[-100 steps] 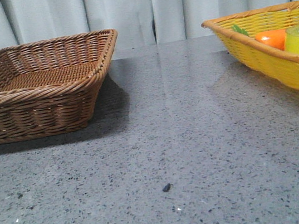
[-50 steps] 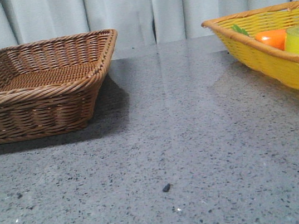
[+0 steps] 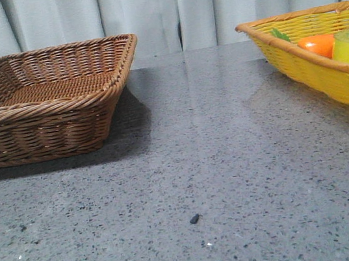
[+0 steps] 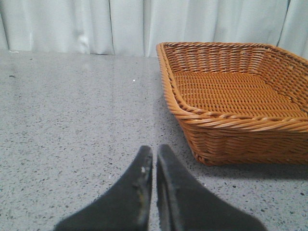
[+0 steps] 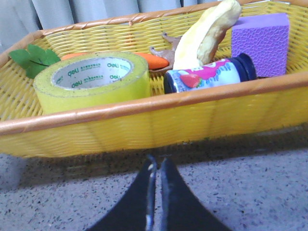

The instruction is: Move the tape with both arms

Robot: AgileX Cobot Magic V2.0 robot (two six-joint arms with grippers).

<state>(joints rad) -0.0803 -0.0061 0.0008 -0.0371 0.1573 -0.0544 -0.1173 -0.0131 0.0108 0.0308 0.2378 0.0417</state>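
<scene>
Right gripper [image 5: 156, 166] is clenched with nothing in it, jaws pressed together, low over the speckled table [image 5: 269, 192] just outside the yellow basket [image 5: 159, 120]. Inside that basket the tape [image 5: 94, 79] lies flat at the left of the right wrist frame, with the carrot [image 5: 149, 60] right behind it and a small jar [image 5: 211, 74], a banana [image 5: 204, 33] and a purple block [image 5: 262, 41] off toward the upper right. Left gripper [image 4: 155, 159] is clenched and empty too, near the brown wicker basket [image 4: 231, 120] filling the right of its frame.
</scene>
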